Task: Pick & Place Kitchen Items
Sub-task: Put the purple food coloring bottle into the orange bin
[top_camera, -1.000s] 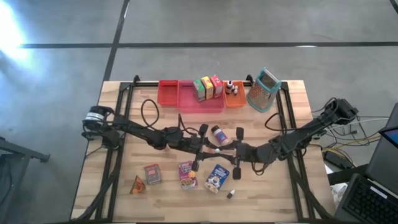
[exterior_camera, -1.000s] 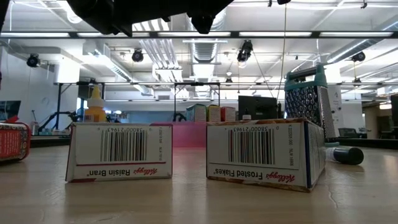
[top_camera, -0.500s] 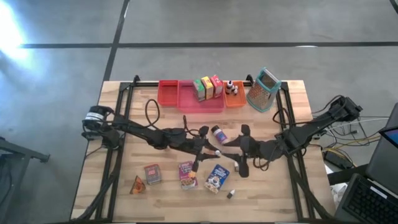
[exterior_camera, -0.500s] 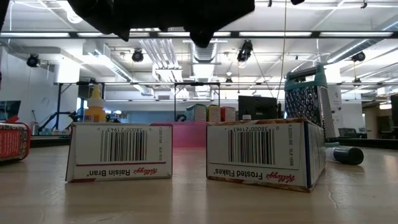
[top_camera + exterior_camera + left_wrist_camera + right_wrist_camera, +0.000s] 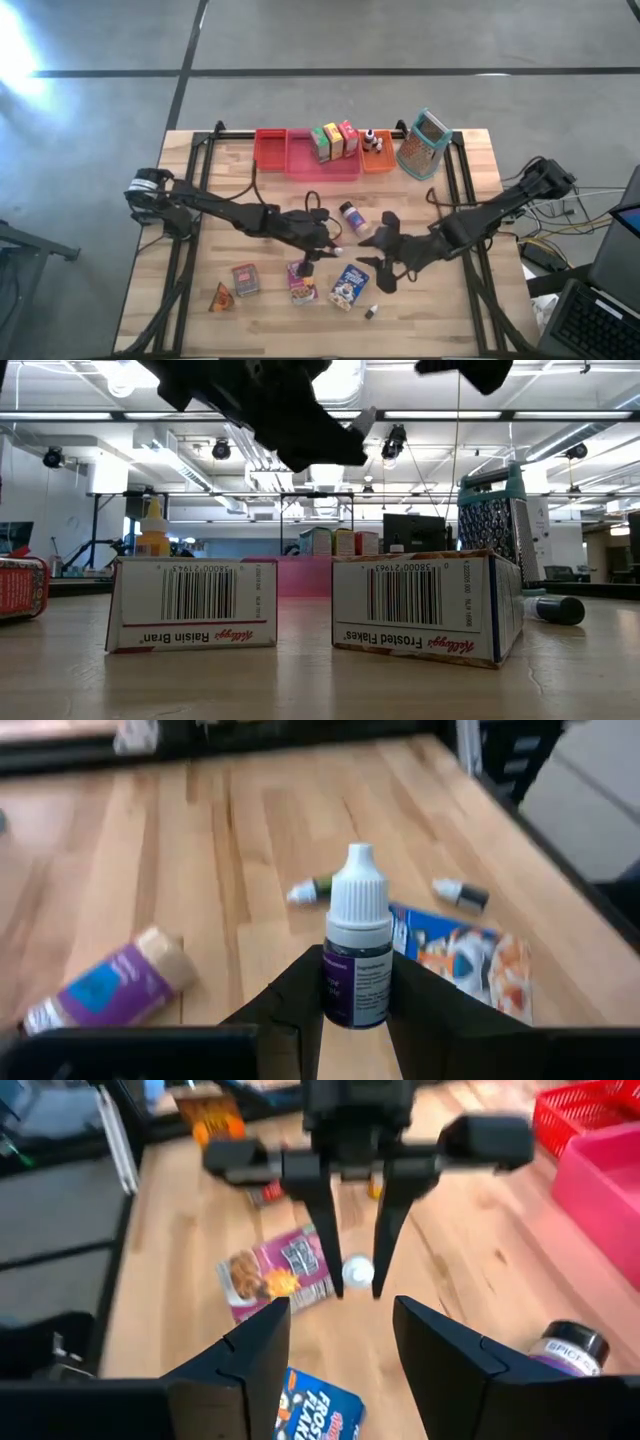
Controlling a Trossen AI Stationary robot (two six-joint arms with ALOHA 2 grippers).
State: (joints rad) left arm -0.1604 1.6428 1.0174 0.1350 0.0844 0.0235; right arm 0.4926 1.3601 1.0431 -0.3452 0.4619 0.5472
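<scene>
Left end effector (image 5: 355, 1000) clamps a small white-capped dropper bottle (image 5: 357, 955) upright, above tabletop (image 5: 270, 205) centre, behind and to the right of the purple Raisin Bran box (image 5: 301, 281). Right end effector (image 5: 335, 1345) at its 3 o'clock, fingers apart, holding nothing. Blue Frosted Flakes box (image 5: 348, 286) at 5 o'clock; spice jar (image 5: 352, 216) at 1 o'clock.

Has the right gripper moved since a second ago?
Yes. In the high view the right gripper has backed away from the left gripper, toward the table's right side, leaving it holding the dropper bottle.
</scene>
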